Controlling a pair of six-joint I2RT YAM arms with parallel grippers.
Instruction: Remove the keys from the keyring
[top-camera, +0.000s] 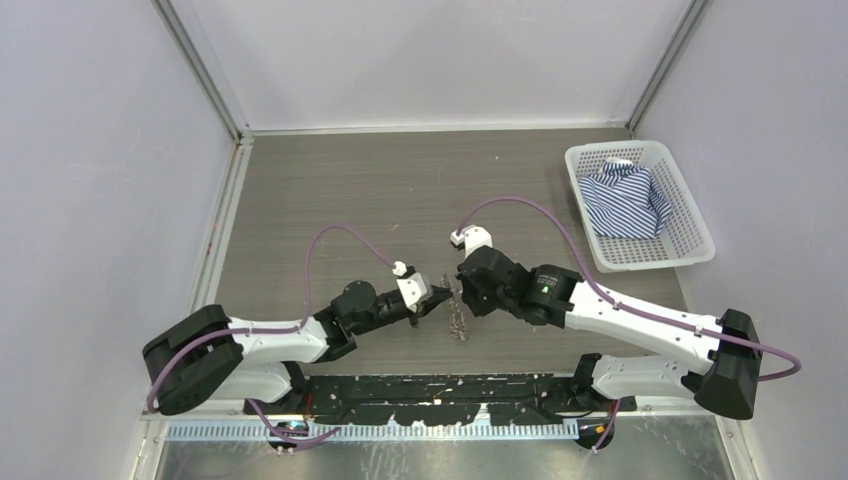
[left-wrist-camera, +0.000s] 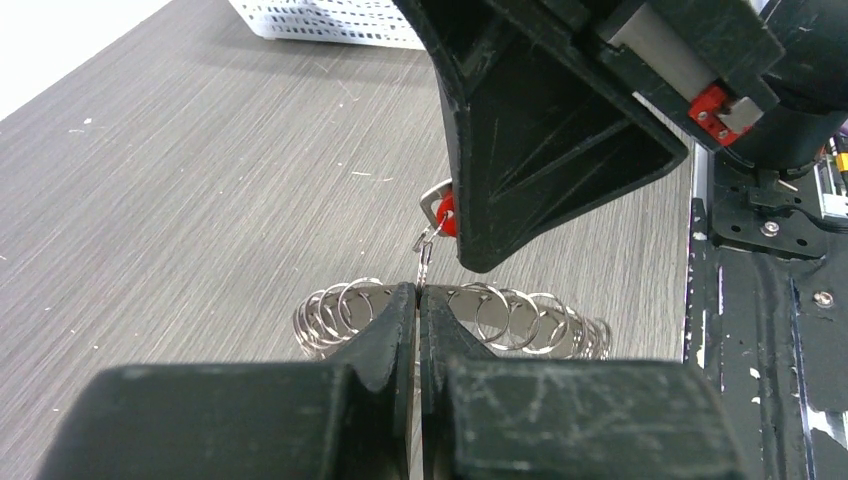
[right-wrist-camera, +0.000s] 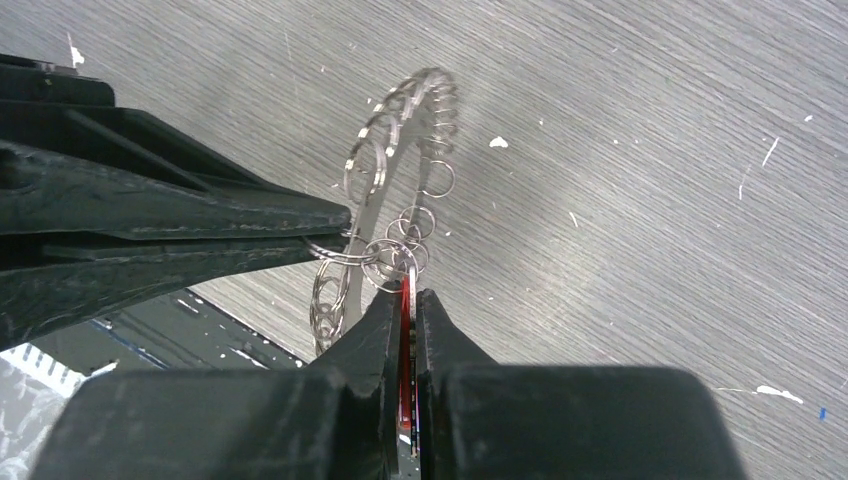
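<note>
Near the arms, the keyring (top-camera: 459, 320), a thin silvery hoop fringed with round wire loops, runs near to far over the grained grey table (top-camera: 350, 190). The left gripper (left-wrist-camera: 418, 296) pinches its wire; the right gripper (right-wrist-camera: 403, 300) clamps the flat red key (left-wrist-camera: 447, 213).

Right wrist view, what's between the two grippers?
Right wrist view: small linked rings run from the keyring in the left gripper to the red key in the right gripper.
</note>
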